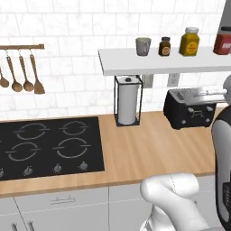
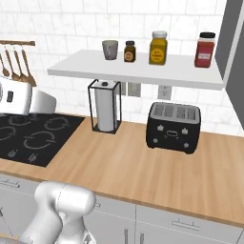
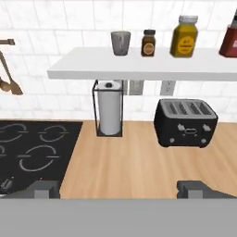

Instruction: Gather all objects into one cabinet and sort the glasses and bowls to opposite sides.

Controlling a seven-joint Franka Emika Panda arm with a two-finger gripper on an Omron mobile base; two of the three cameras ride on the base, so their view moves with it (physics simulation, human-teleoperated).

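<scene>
One glass, a small grey mug (image 1: 143,46) (image 2: 110,49) (image 3: 120,43), stands at the left end of a row on the white wall shelf (image 1: 135,63) backed by tiles. In the hand view my gripper (image 3: 120,190) is open, its two dark fingertips (image 3: 44,189) wide apart with nothing between them. It hangs well back from the shelf over the wooden counter (image 3: 134,162), looking straight at the mug. A grey cabinet door (image 2: 233,47) shows at the right edge of the right base view. The bowl is out of view.
Right of the mug stand a brown jar (image 1: 164,46), a yellow jar (image 1: 189,41) and a red jar (image 1: 223,41). Under the shelf are a paper towel stand (image 1: 127,100) and a black toaster (image 1: 189,108). A black hob (image 1: 45,144) lies left, with utensils (image 1: 20,74) hanging above.
</scene>
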